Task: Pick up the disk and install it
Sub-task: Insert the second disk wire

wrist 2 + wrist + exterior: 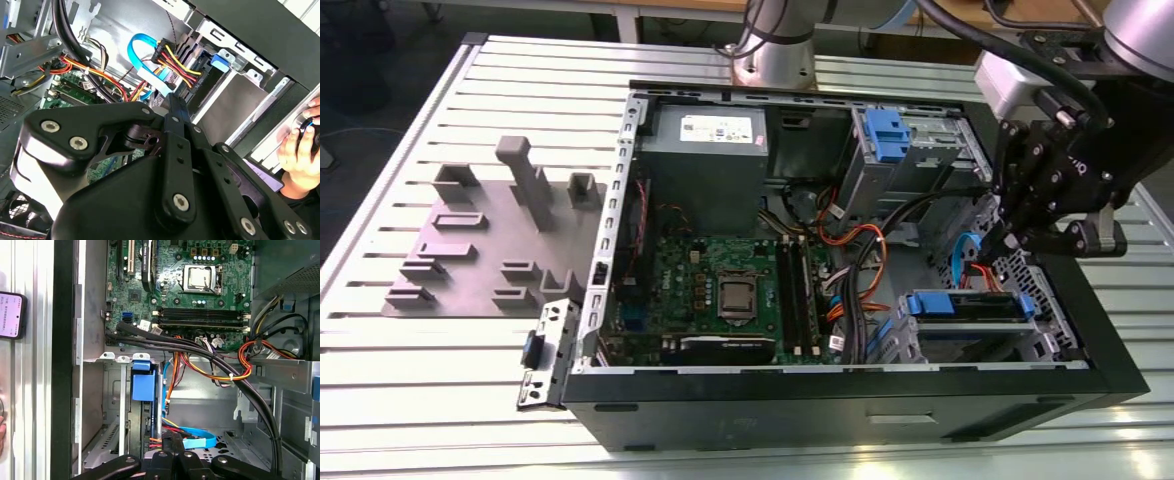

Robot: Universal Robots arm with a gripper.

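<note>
The exterior view has the gripper point(1027, 235) poised over the open computer case point(854, 400) at that view's right, fingers pinched narrow by the end of the blue cable; the disk point(970, 305) sits in its bay just below.

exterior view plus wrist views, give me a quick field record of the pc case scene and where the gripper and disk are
setting: open black computer case lying on a slatted metal table
gripper: black gripper hanging above the case's drive bay area at the exterior view's right; fingers pinched narrow by the end of the blue cable, whether they hold it cannot be told
disk: blue plastic carrier with silver drive sitting in the lower drive bay, cables beside it
motherboard: green motherboard exposed in the case
fixture: grey plastic fixture on the table at the exterior view's left
person: hand beside the case in the second wrist view
</note>
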